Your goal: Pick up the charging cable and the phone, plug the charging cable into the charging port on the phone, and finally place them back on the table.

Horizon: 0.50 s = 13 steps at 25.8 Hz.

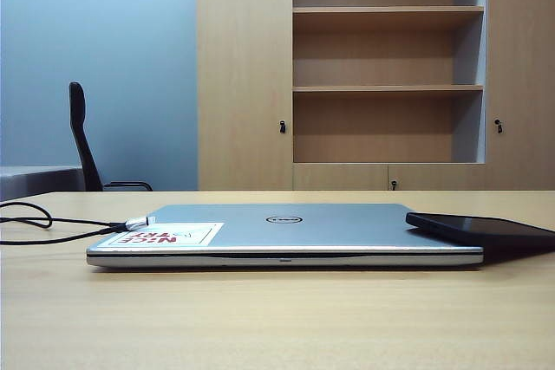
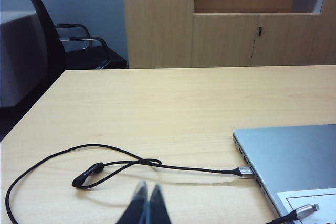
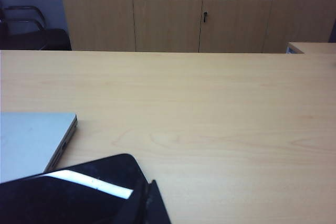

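Pale blue wall [image 1: 95, 58] at upper left of the frame. Light wood cabinet [image 1: 244, 75] with open shelves [image 1: 387, 88] across the centre and right, small dark door handles [image 1: 283, 126] below. Black office chair [image 1: 85, 140] at left, under even indoor lighting.

A closed silver laptop [image 1: 286, 236] with a round logo on its lid lies flat in the middle, and a white sticker with red lettering [image 1: 163, 235] sits on the lid's near left corner. Behind stands a light wooden shelf cabinet [image 1: 386, 67] with open shelves above and small dark knobs on its closed doors. A black office chair with a curved armrest [image 1: 82, 140] stands to the left against a pale blue wall [image 1: 100, 32]
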Each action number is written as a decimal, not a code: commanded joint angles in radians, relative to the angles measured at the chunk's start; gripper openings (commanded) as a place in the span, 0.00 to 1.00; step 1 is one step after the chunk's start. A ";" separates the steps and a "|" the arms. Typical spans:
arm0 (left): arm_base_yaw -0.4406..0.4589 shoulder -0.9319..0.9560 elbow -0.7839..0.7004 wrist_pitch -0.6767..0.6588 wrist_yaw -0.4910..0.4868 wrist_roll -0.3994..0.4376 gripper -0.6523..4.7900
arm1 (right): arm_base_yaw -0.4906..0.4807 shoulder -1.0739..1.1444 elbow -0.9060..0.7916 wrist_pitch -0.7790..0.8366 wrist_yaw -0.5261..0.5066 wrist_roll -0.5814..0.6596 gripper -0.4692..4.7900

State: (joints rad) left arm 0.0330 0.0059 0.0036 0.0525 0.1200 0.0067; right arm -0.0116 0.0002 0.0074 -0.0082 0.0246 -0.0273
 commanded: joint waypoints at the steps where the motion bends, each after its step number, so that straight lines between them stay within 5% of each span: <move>1: 0.000 0.000 0.000 0.015 -0.001 0.001 0.11 | 0.000 -0.003 -0.003 0.043 -0.001 -0.002 0.08; 13: 0.000 0.000 0.003 0.016 -0.001 -0.023 0.11 | 0.000 -0.003 0.005 0.046 -0.001 0.037 0.08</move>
State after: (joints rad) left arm 0.0330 0.0059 0.0036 0.0525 0.1200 0.0032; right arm -0.0113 0.0002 0.0078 0.0109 0.0242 0.0040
